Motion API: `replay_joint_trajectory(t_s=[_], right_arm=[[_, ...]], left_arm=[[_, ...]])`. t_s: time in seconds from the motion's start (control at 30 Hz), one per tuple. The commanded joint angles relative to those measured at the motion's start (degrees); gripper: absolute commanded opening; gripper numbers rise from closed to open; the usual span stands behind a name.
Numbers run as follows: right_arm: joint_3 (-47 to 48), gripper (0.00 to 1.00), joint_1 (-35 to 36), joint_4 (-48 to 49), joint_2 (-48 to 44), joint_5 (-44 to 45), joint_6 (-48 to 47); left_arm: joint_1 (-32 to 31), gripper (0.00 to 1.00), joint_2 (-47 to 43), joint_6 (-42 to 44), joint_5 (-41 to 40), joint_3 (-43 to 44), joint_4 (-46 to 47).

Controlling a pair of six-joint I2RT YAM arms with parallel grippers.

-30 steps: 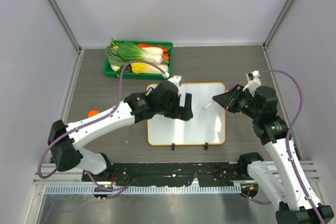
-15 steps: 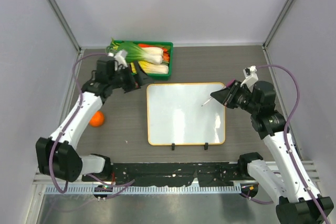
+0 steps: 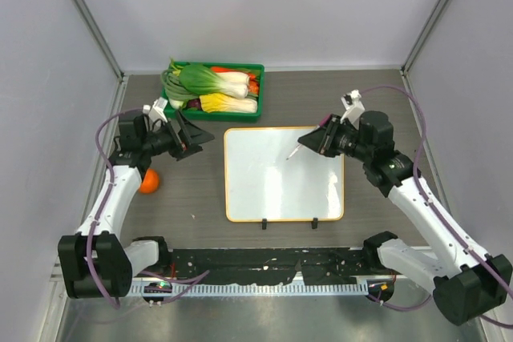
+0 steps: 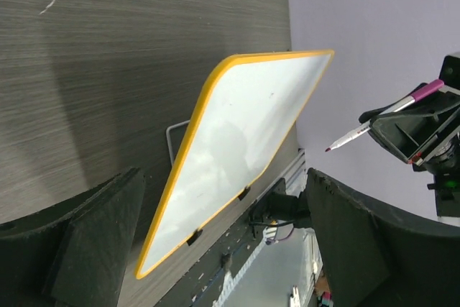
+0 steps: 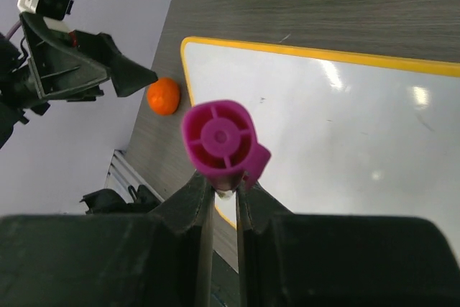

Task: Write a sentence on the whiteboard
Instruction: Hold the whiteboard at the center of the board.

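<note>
The whiteboard (image 3: 272,186) stands propped at a tilt in the middle of the table, glossy white with an orange-yellow rim and two black feet at its near edge. Its surface is blank, and no sentence shows on it. My right gripper (image 3: 325,140) is shut on a marker (image 3: 303,148) with a pink cap end (image 5: 219,138). The marker's tip points down-left over the board's upper right part. In the left wrist view the marker (image 4: 374,121) hangs in the air past the whiteboard (image 4: 237,149). My left gripper (image 3: 196,135) stands open and empty, left of the board's upper left corner.
A green tray (image 3: 255,68) full of vegetables sits at the back, just beyond the board. An orange (image 3: 148,182) lies on the table under my left arm and also shows in the right wrist view (image 5: 163,96). Enclosure walls stand close on both sides.
My left arm has swung off the board's upper left part to the left side, uncovering the orange. My right gripper has carried the marker left and away, further over the board.
</note>
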Motion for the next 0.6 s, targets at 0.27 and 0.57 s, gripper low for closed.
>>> replay_joint_trajectory(t_s=[0.27,0.57], right_arm=[[5.54,0.01,11.14,10.97,5.48,6.67,2.56],[5.36,0.01,11.14,9.65,4.08,7.72,2.12]], left_arm=[[-6.25,0.94,6.65,-2.96,4.63,-4.27,20.92],[-16.28,0.83,15.88,-1.90,-0.92,-2.78,26.10]])
